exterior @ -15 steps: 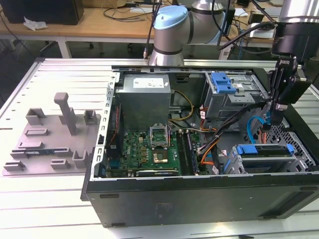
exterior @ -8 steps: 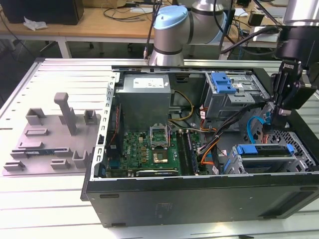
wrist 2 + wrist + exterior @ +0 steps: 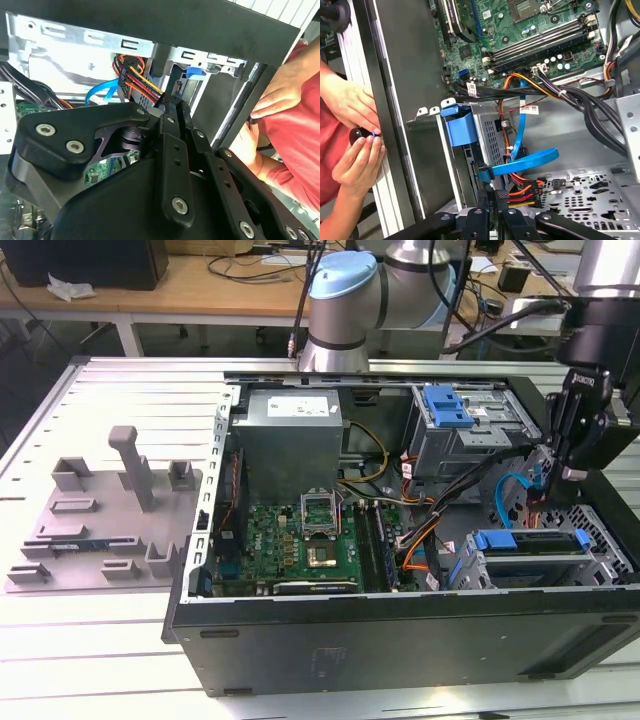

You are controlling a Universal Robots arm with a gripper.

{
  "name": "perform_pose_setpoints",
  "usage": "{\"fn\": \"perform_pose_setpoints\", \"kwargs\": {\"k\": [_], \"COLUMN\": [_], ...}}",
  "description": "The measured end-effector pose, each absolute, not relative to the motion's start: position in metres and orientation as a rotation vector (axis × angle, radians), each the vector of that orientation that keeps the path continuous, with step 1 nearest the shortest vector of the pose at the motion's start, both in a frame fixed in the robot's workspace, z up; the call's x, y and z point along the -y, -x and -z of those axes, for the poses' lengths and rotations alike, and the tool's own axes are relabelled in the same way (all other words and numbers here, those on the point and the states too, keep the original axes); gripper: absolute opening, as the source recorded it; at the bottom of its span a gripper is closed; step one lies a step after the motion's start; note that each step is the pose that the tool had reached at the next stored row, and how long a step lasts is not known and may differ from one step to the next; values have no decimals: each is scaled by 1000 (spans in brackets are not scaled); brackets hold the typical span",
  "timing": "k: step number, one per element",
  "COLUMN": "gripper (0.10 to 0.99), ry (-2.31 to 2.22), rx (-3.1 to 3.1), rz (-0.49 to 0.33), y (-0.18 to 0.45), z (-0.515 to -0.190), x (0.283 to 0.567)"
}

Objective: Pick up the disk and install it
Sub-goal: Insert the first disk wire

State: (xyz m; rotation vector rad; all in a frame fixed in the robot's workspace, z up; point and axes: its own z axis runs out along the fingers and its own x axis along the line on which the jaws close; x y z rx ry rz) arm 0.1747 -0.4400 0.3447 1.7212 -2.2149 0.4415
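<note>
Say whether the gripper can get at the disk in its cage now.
Probably, but tightly: the gripper sits right beside the disk in the open case, yet a blue cable and red-orange wires cross just ahead of it.

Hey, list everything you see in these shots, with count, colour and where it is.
computer case: one, black, open, on the table
motherboard: one, green, inside the case
power supply: one, silver, beside the motherboard
disk: one, blue-framed, drive bay, exterior view's right
blue cable: one, looping by that bay
fixture tray: one, grey, exterior view's left
person's hands: two, at the case wall
robot arm: one, grey and blue, beyond the case
gripper: one, black, fingers shut, near the bay
</note>
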Motion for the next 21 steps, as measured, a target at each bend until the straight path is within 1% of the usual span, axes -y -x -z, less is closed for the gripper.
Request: {"fn": "perform_pose_setpoints", "kwargs": {"k": [4,7,8,13,21], "gripper": [169,169,169,169,169], "ry": [-1757,-1790,-1805,-1848,-1886], "rx": [2195,2203,2219,2257,2264], "rz": [-444,-417,-389,-322,-295], "y": [-170,-169,-169,-169,-168], "z": [-345,-345,-345,-345,-348], "x": [443,446,449,457,468]}}
